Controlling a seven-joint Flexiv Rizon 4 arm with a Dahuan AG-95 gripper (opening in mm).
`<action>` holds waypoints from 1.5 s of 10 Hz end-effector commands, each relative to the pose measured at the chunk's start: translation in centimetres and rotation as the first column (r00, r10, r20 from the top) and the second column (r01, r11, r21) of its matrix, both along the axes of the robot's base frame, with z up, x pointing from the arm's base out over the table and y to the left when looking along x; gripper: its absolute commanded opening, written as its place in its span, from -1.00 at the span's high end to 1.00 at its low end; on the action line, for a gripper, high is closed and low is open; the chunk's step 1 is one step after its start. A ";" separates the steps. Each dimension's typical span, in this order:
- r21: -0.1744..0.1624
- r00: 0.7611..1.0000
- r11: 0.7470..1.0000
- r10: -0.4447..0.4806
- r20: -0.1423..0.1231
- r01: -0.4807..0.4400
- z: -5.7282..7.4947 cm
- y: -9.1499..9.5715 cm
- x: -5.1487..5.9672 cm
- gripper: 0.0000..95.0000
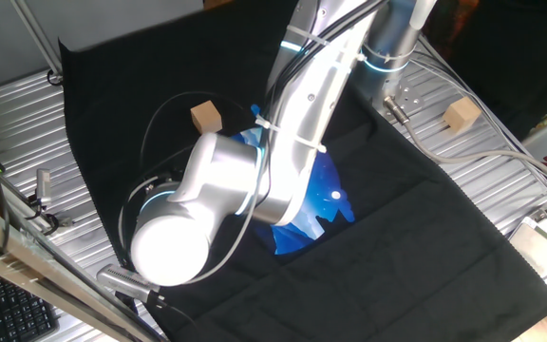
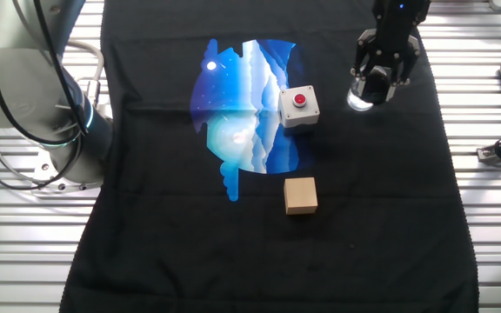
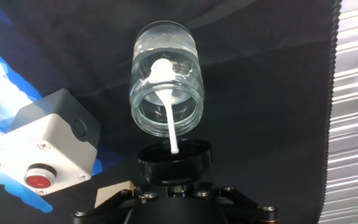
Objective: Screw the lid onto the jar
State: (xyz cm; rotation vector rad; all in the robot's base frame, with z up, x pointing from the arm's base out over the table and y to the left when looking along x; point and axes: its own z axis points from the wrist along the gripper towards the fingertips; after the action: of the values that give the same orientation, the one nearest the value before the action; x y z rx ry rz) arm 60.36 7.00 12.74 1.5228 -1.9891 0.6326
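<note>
Right, your lid sits in the tool, black cap pinched between the fingers, hovering just short of the jar. That clear jar stands open-mouthed on the black cloth, with a white spoon-like piece inside. Beside it, the white box with the red button; nearer the camera in the other fixed view, a tan wooden cube rests on your worktop.

arm: reached across the table from its base at one edge toward the far edge | gripper: pointed down near the table's far right corner, well above the table | fingers: closed on the lid, lid held level
</note>
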 end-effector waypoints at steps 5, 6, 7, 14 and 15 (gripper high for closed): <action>0.010 1.000 1.000 0.014 0.000 -0.014 0.1 -0.1 0.0 -0.60; 0.007 1.000 1.000 0.017 -0.001 -0.017 0.2 -0.2 -0.1 -0.60; 0.006 1.000 1.000 0.018 -0.001 -0.018 0.3 -0.3 -0.1 -0.60; 0.001 1.000 1.000 0.009 0.019 -0.009 1.7 -2.0 -1.1 -0.20; 0.002 1.000 1.000 0.006 0.023 -0.006 2.0 -2.3 -1.4 -0.20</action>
State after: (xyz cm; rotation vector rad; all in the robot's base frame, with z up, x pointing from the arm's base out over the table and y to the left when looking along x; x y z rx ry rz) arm 58.77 4.41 14.88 1.5270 -2.0075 0.6526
